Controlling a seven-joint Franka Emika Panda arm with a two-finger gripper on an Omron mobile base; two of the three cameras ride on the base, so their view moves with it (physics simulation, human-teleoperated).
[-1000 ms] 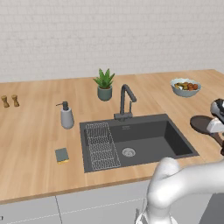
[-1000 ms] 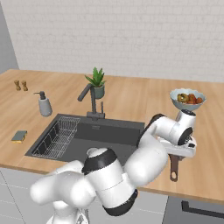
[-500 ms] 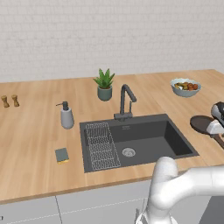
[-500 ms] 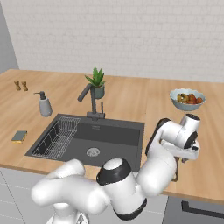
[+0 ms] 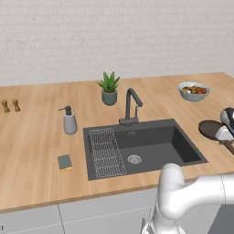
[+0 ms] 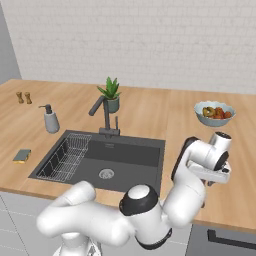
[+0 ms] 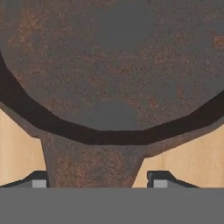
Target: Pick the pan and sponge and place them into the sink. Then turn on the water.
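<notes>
The dark brown pan (image 7: 109, 65) lies on the counter right of the sink (image 5: 160, 151), and in the left base view the pan (image 5: 211, 129) pokes out from under my hand. My gripper (image 7: 99, 183) is down over its short handle (image 7: 92, 164). The handle lies between the two fingertips. The left fingertip (image 7: 39, 181) sits against it, while the right one stands a sliver off, so the jaws are partly open. From the right base view the gripper (image 6: 216, 176) hangs low past the sink (image 6: 125, 160). The sponge (image 5: 64, 162) (image 6: 22, 155) rests on the counter left of the sink.
The faucet (image 5: 131, 105) (image 6: 104, 112) stands behind the basin, with a potted plant (image 5: 109, 89) beyond it. A soap dispenser (image 5: 69, 121) is at the back left, two small shakers (image 5: 10, 105) farther left. A fruit bowl (image 5: 194, 90) (image 6: 214, 113) sits behind the pan.
My hand has come down and outward over the pan's handle. The jaws have drawn in from wide to close about the handle. The pan and the sponge have not moved.
</notes>
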